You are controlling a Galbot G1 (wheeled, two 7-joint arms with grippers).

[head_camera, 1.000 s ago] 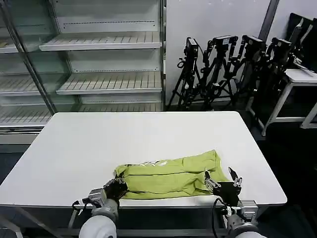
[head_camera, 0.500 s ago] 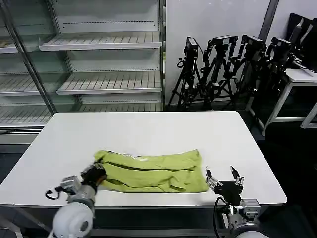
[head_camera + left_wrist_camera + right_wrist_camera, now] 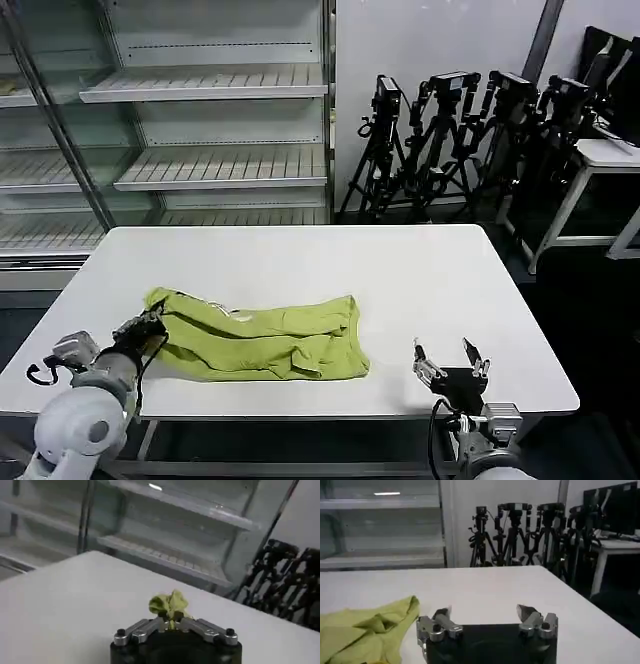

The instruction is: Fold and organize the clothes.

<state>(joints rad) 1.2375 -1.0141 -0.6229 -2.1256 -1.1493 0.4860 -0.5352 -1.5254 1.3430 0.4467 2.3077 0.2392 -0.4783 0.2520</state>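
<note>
The clothes are one lime yellow-green T-shirt [image 3: 260,335], folded into a long rumpled band on the left-centre of the white table [image 3: 300,270]. My left gripper [image 3: 150,318] is shut on the shirt's left end, near the table's left front edge. In the left wrist view a bunched tuft of the green shirt [image 3: 171,603] sticks out between the closed fingers of my left gripper [image 3: 171,619]. My right gripper [image 3: 448,356] stands open at the table's front right, apart from the shirt. The right wrist view shows my right gripper [image 3: 484,612] with nothing between its fingers and the shirt [image 3: 367,627] off to one side.
Empty glass-fronted shelving [image 3: 200,130] stands behind the table on the left. A cluster of black tripods [image 3: 470,140] and another white table [image 3: 610,155] stand at the back right. Bare tabletop lies between the shirt and the right gripper.
My left gripper has dragged the shirt leftward across the table, from front centre to the left side. The right gripper has stayed put, open, now well clear of the shirt.
</note>
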